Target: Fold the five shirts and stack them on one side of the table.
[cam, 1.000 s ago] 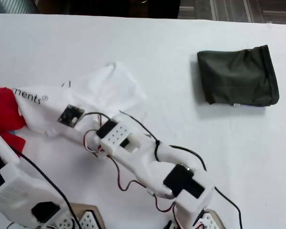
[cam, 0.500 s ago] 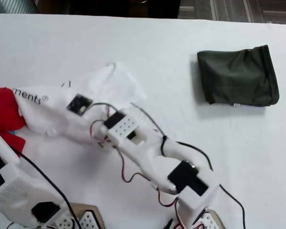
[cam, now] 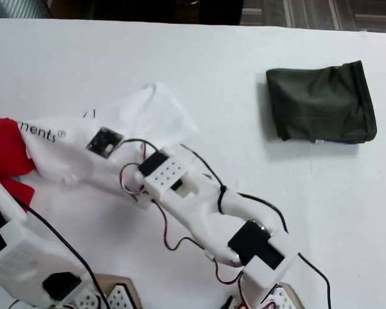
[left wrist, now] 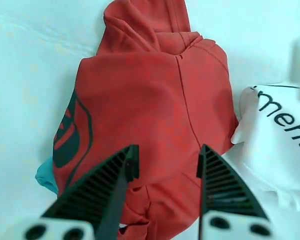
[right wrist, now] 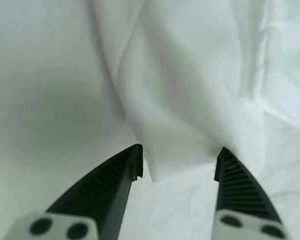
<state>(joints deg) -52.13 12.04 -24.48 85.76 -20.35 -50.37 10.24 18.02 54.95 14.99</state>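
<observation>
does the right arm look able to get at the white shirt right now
Probably yes: the right gripper is open, and a corner of the white shirt lies between its jaws, with nothing blocking.

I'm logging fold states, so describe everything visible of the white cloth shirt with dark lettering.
The white cloth shirt with dark lettering lies unfolded and crumpled on the white table. It looks thin and soft, with creases and bunched folds. Its lettered end meets the red cloth shirt. The right arm extends over it; a fabric corner shows between the jaws of the open right gripper.
</observation>
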